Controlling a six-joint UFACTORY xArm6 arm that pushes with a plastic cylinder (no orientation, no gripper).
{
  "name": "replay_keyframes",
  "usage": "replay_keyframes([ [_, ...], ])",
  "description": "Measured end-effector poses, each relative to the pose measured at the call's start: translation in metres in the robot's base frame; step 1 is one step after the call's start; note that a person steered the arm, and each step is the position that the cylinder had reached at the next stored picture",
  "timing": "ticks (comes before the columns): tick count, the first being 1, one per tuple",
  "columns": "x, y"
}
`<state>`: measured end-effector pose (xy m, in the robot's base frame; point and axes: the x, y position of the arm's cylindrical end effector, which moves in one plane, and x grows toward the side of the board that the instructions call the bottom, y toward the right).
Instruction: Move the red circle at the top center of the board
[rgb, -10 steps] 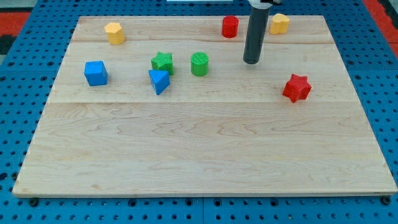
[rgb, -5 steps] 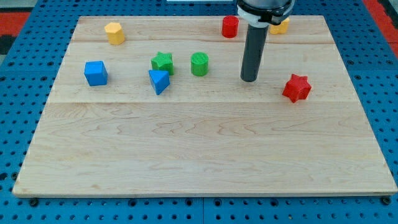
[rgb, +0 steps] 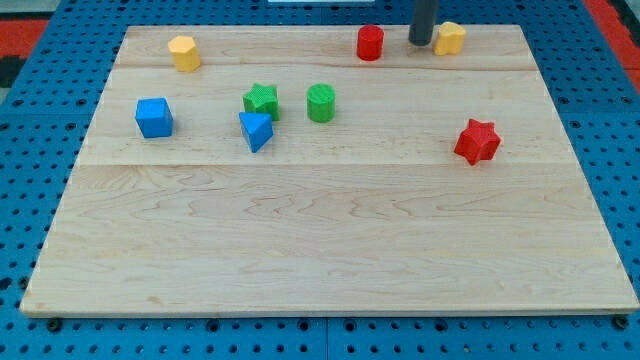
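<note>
The red circle (rgb: 370, 43) stands near the top edge of the wooden board (rgb: 330, 250), a little right of centre. My tip (rgb: 421, 42) is at the top of the board, between the red circle on its left and a yellow block (rgb: 449, 38) just to its right. It is apart from the red circle and close to the yellow block. Only the lower part of the rod shows.
A red star (rgb: 477, 141) lies at the right. A green circle (rgb: 321, 103), a green star (rgb: 261, 101) and a blue triangle (rgb: 255, 130) sit left of centre. A blue cube (rgb: 154, 117) and a yellow block (rgb: 184, 52) are at the left.
My tip first slid down from mid-board, then moved up to the top edge between the red circle and the yellow block. No block has moved.
</note>
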<state>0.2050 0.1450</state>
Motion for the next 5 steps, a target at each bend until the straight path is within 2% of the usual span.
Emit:
replay_keyframes([
  [2,0.037,-0.079],
  [5,0.032,-0.083],
])
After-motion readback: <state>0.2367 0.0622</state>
